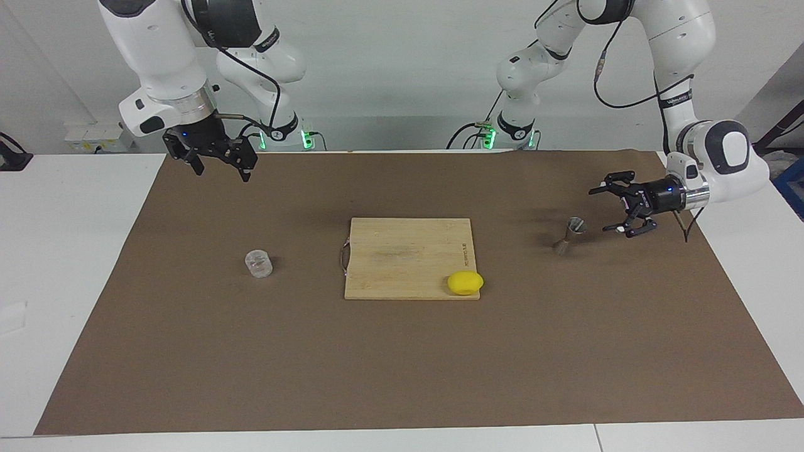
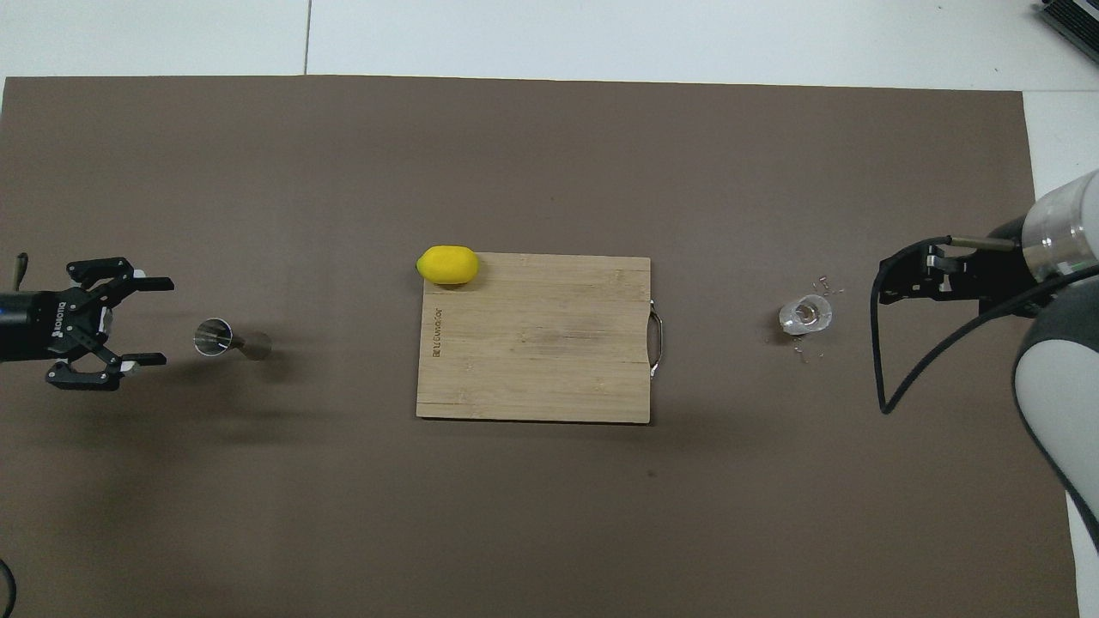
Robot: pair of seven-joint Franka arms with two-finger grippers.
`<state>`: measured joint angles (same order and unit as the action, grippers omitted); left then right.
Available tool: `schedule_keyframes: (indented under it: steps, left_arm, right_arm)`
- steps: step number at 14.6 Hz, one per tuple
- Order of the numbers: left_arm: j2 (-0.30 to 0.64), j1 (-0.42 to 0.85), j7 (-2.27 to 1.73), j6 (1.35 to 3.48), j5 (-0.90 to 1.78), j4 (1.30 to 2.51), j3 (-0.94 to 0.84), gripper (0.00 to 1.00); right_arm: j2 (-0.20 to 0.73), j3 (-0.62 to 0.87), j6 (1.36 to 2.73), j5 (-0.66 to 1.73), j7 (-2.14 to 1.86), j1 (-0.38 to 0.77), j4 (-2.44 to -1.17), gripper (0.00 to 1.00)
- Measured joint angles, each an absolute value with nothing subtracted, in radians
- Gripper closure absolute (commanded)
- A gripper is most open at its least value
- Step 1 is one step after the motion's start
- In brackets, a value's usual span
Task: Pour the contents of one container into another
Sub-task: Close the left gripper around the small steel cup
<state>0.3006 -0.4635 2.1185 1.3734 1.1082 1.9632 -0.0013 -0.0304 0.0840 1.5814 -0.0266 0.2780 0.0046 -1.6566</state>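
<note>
The clear glass tumbler (image 1: 257, 263) (image 2: 805, 315) stands on the brown mat toward the right arm's end of the table. The grey steel jigger (image 1: 568, 234) (image 2: 225, 339) stands on the mat toward the left arm's end. My left gripper (image 1: 619, 208) (image 2: 154, 321) is open and empty. It is turned sideways, raised, with its fingers pointing at the jigger and a short gap between them. My right gripper (image 1: 221, 168) (image 2: 901, 279) is open and empty, raised over bare mat toward the right arm's end, apart from the tumbler.
A wooden cutting board (image 1: 402, 251) (image 2: 549, 360) with a metal handle lies in the middle of the mat, between tumbler and jigger. A yellow lemon (image 1: 465, 282) (image 2: 447, 264) sits on the board's corner farthest from the robots, toward the left arm's end.
</note>
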Motion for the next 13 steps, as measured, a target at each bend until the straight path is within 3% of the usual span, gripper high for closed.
schedule_keyframes:
  steps: [9, 13]
  left_arm:
    - [0.442, -0.49, 2.32, 1.358, 1.175, 2.021, -0.006, 0.0]
    - [0.459, -0.49, 2.342, 1.353, 1.18, 2.021, -0.01, 0.0]
  right_arm:
    - [-0.03, 0.084, 1.581, -0.027, 0.278, 0.005, -1.657, 0.0]
    - [-0.03, 0.084, 1.581, -0.027, 0.278, 0.005, -1.657, 0.0]
